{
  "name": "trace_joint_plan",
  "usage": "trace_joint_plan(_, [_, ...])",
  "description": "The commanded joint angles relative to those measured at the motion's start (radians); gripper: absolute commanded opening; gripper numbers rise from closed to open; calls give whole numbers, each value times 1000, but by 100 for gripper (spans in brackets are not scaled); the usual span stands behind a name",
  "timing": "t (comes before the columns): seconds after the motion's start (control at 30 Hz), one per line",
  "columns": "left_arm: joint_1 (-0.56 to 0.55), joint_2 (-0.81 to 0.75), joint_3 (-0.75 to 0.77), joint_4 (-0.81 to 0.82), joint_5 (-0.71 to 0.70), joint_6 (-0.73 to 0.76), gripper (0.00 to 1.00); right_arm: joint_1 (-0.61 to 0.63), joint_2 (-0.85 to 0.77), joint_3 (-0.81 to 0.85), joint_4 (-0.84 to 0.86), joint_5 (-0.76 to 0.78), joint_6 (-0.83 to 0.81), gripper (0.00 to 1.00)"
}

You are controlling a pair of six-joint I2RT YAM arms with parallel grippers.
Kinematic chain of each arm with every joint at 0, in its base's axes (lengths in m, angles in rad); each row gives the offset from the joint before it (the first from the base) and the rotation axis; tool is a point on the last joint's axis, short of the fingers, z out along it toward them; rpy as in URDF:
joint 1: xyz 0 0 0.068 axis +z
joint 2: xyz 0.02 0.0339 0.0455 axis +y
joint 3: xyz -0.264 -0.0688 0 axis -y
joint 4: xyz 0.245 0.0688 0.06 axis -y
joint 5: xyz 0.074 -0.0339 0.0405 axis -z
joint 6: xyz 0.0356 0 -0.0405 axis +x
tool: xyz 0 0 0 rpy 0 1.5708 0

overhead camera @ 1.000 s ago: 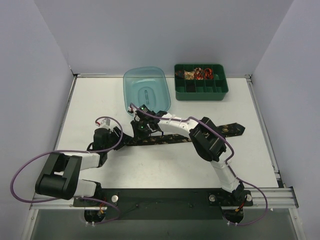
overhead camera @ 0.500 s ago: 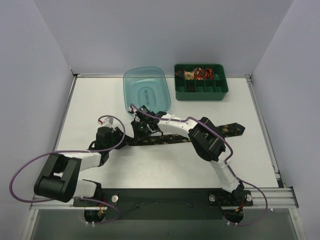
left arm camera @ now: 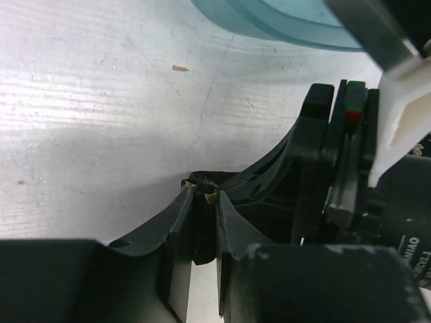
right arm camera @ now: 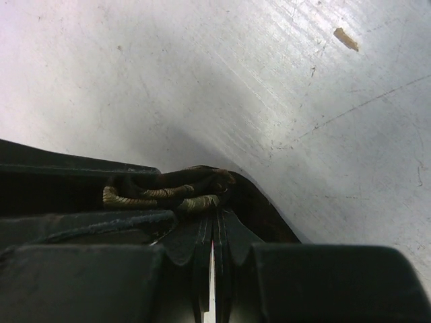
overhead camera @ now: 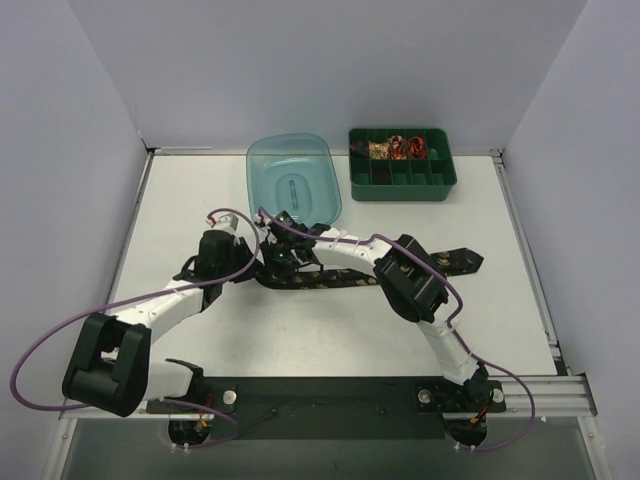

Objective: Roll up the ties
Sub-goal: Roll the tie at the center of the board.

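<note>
Roll barely started: left pincer point(left arm camera: 202, 202) narrow on the tie point(overhead camera: 345, 281) end, right pincer point(right arm camera: 214, 219) clamped on the first fold just beside it, remaining length flat behind, finished coils point(overhead camera: 395, 148) in tray point(overhead camera: 400, 190) well beyond.

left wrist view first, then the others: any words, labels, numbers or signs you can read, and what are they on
White lettering on the black housing at the right edge of the left wrist view: sideways, cut off by the frame, too blurred to read.
Raised mark in the middle of the teal tub, top view: too small to read.
Right wrist view: none.
</note>
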Motion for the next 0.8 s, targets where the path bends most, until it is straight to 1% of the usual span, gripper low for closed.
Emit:
trace_joint_plan(0.0, [-37,26,137,-135,-43,113,13,-5,-12,15,-12,4,31,0])
trace_joint_plan(0.1, [-62,69,188,-235,-95,147,11,-34,-61,-25,14,-12,45,0])
trace_joint_plan(0.13, [-80,88,194,-247,-130,153,9,-39,-86,-43,18,-16,49,0])
trace_joint_plan(0.27, [-115,108,214,-295,-201,170,1,-64,-141,-83,26,-23,52,0])
trace_joint_plan(0.3, [-120,109,220,-301,-213,173,0,-68,-160,-90,28,-23,49,0])
trace_joint_plan(0.53, [-160,103,261,-379,-356,188,0,-104,-236,-160,43,-43,56,0])
trace_joint_plan(0.77, [-186,120,310,-462,-446,210,0,-131,-286,-208,46,-43,56,0])
